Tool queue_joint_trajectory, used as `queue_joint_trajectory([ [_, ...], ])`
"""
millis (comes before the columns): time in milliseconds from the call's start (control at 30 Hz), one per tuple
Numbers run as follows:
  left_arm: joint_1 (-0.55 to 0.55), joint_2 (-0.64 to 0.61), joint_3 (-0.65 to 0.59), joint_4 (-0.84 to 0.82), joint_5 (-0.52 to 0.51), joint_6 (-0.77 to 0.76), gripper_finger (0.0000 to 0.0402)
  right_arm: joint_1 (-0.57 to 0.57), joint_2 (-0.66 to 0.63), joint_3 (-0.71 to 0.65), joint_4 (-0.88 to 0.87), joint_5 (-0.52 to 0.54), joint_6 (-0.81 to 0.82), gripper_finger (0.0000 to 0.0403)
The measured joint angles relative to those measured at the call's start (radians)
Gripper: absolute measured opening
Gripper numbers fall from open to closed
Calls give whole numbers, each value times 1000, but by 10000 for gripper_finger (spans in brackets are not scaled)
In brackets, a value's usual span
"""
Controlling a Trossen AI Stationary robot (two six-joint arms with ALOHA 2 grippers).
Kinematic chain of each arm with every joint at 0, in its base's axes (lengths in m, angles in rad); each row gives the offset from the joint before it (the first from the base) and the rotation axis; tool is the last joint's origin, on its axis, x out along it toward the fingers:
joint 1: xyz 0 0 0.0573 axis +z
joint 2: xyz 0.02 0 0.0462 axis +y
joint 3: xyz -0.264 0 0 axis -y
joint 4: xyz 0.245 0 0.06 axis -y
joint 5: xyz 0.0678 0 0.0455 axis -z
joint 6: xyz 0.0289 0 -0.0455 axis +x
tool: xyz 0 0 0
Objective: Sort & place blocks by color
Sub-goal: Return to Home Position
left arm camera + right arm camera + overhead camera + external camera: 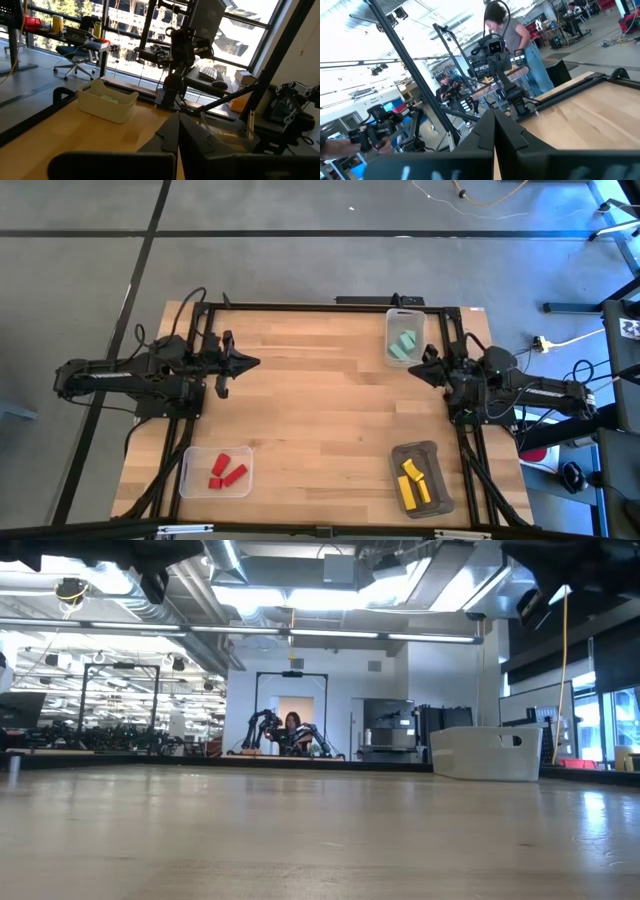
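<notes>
All the blocks lie inside bins. The pale teal blocks (402,345) are in a clear bin (390,330) at the far right. The red blocks (226,470) sit in a clear bin (192,480) at the near left, and the yellow blocks (414,483) in a grey bin (436,452) at the near right. My left gripper (255,363) hovers shut over the table's left part, pointing right, fingers meeting in its wrist view (178,122). My right gripper (413,367) is shut too (494,120), pointing left, just near of the teal bin. Neither holds anything.
The wooden table top (320,410) lies bare between the two grippers and the three bins. A black frame (300,305) runs along the far edge and down both sides. The teal bin also shows in the low view (485,753) and left wrist view (107,102). People stand in the room beyond.
</notes>
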Motion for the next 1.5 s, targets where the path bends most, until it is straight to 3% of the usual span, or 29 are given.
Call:
queue_joint_trajectory([
  [567,0,0,0,0,-48,0,0,0,-40,-3,-10,36,-76,0],
  [833,0,0,0,0,-46,-1,0,0,-250,-119,-15,67,-48,0],
  [1133,0,-2,0,2,-44,-1,0,10,-241,-235,81,174,-50,0],
  [1300,0,-2,0,1,-43,-1,0,38,-241,-235,24,235,-107,0],
  [1367,0,-2,0,0,-27,0,0,48,-241,-234,-101,236,-94,0],
  [1400,0,-2,0,0,-13,0,0,52,-239,-235,-180,235,-73,0],
  [1500,0,-2,0,-5,24,-1,0,64,-208,-234,-178,167,-56,0],
])
